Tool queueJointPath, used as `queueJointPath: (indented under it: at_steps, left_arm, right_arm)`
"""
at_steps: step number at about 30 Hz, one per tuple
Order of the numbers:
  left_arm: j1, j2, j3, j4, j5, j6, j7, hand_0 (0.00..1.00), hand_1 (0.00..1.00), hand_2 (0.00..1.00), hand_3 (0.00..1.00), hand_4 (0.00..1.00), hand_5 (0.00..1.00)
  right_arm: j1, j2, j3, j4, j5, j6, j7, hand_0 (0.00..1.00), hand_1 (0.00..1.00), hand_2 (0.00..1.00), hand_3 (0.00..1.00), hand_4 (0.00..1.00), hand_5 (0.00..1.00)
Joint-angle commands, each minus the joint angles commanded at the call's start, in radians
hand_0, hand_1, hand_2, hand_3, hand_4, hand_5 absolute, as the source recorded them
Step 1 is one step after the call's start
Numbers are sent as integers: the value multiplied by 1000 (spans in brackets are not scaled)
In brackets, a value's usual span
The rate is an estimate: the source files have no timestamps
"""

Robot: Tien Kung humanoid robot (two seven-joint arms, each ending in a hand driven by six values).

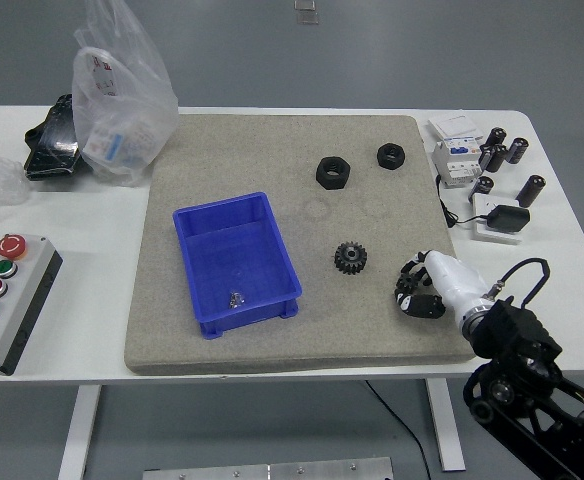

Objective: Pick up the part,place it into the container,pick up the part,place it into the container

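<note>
A black gear [350,258] lies on the grey mat, right of the blue container [236,262]. A small metal part [236,298] lies inside the container near its front wall. Two black hex nuts [333,172] [390,155] sit farther back on the mat. My right hand [416,288] rests on the mat to the right of the gear, a short gap from it, with its fingers curled and nothing in them. The left arm is out of view.
A clear plastic bag [122,95] and a black object [52,140] stand at the back left. A button box [2,300] sits at the left edge. Electrical parts and black cylinders [492,165] crowd the back right. The mat [272,345] covers the table's middle.
</note>
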Motion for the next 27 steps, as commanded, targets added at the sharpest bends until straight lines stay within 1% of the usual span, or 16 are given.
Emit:
queueJointPath:
  at_steps: [1,7,8,11,13,14,16,19,20,23,24,25,26,27]
  left_arm:
    - [0,0,0,0,0,0,0,626,533,536,621,713,372]
    - [0,0,-1,0,-1,0,0,626,533,536,621,713,372]
    - [0,0,-1,0,-1,0,0,627,533,536,621,710,370]
    - [1,0,-2,0,0,0,1,627,533,536,621,710,370]
    - [1,1,-3,0,0,0,1,627,533,536,621,710,370]
    - [1,0,-3,0,0,0,2,627,533,536,621,710,373]
    - [0,0,-2,0,0,-1,2,627,533,536,621,710,373]
    - [0,-1,-1,0,1,-1,4,627,533,536,621,710,373]
    - [0,-1,-2,0,1,-1,6,627,533,536,621,711,374]
    - [1,-3,-4,0,5,-1,10,627,533,536,621,711,374]
    - [1,-3,-5,0,6,0,12,627,533,536,621,711,374]
    - [1,-4,-6,0,6,0,13,627,533,536,621,711,374]
    - [1,-4,-7,0,7,0,14,627,534,536,621,712,376]
    - [1,-4,-8,0,8,0,16,627,534,536,621,712,376]
  right_arm:
    - [0,0,0,0,0,1,0,210,501,372,437,581,2]
    - [6,-10,-8,-1,-21,-2,0,210,501,372,437,581,2]
    - [9,-12,-9,-1,-29,-6,0,203,500,349,437,527,2]
    - [34,-21,-13,2,-69,-27,0,203,500,349,437,527,2]
    - [60,-23,-15,2,-89,-49,0,203,500,349,437,527,2]
    - [81,-20,-18,1,-93,-72,0,204,504,343,446,496,2]
    - [112,-12,-24,-7,-76,-109,0,204,504,343,446,496,2]
    - [164,15,-47,-28,-35,-180,0,204,504,343,446,496,2]
    - [187,31,-64,-40,-19,-210,0,229,517,348,453,491,2]
    - [243,69,-110,-75,45,-305,0,229,517,348,453,491,2]
    - [263,80,-130,-87,76,-346,0,229,517,348,453,491,2]
    - [284,88,-152,-99,110,-382,12,229,517,348,453,491,2]
    - [302,93,-172,-108,145,-418,31,260,525,363,448,485,2]
    - [322,97,-196,-116,187,-460,58,260,525,363,448,485,2]
